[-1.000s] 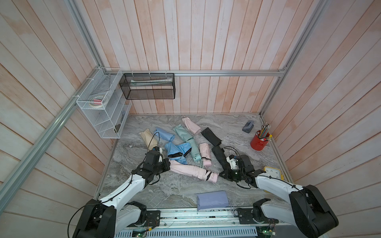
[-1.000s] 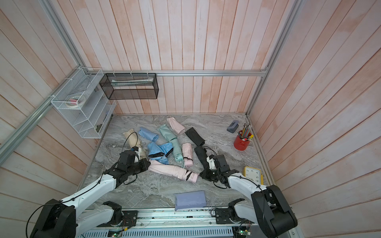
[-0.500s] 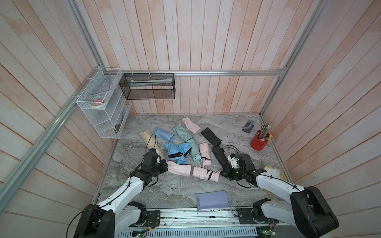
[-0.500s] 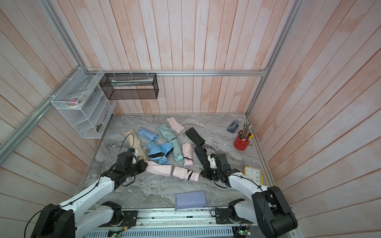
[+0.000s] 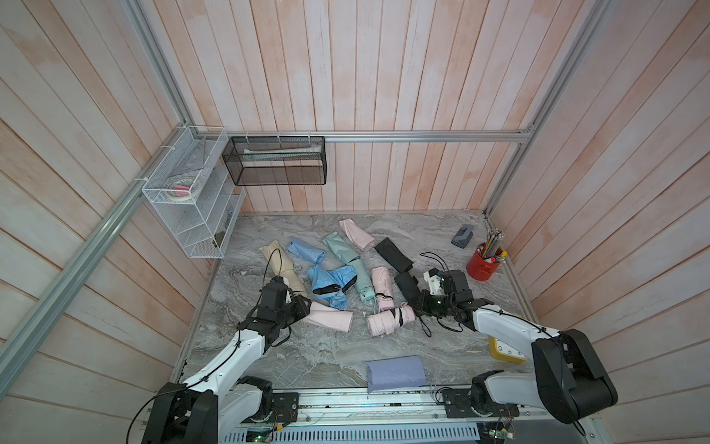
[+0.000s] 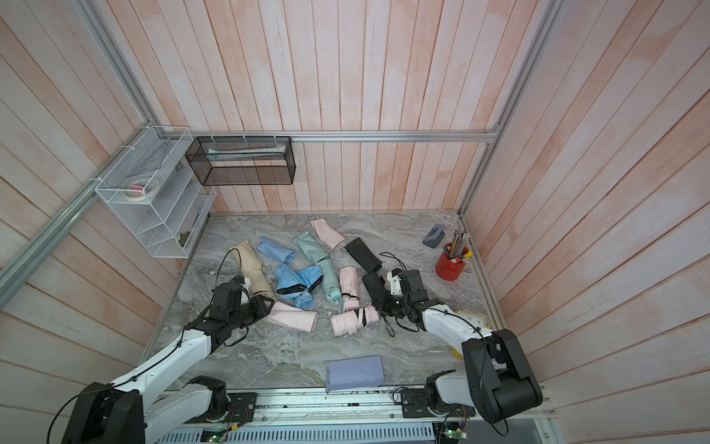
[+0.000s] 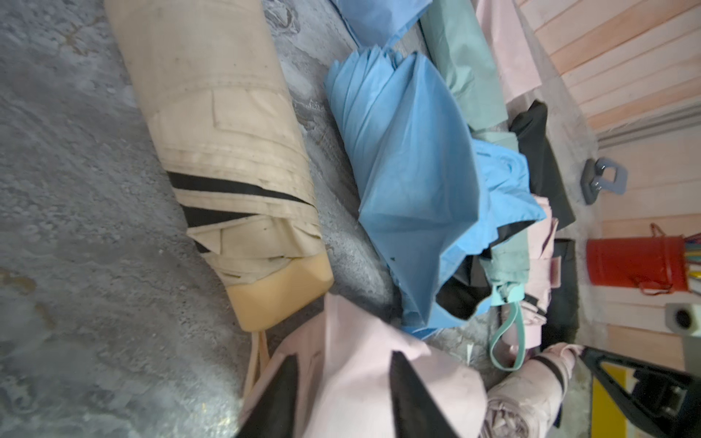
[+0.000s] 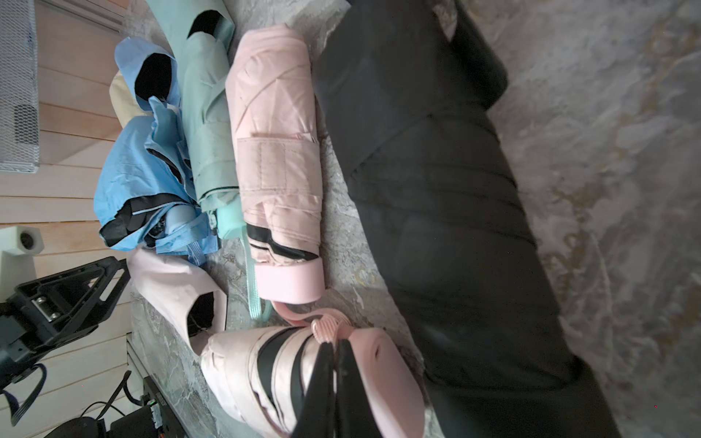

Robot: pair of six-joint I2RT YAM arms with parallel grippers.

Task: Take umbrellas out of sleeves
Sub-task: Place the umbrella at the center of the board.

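The pink umbrella (image 5: 390, 322) lies on the marble table (image 5: 307, 357), wholly outside its pink sleeve (image 5: 331, 317). The sleeve's open mouth faces the umbrella's tip, just apart from it. My right gripper (image 8: 335, 354) sits at the umbrella's handle end, jaws fully closed, pinching the pink wrist cord (image 8: 326, 328). My left gripper (image 7: 347, 381) sits at the sleeve's far end. Its fingers (image 7: 407, 383) stand apart, with sleeve fabric between them but not clamped. A second pink umbrella (image 5: 380, 286) and the black umbrella (image 5: 408, 286) lie just behind. The lavender sleeve (image 5: 395, 373) lies near the front edge, well apart.
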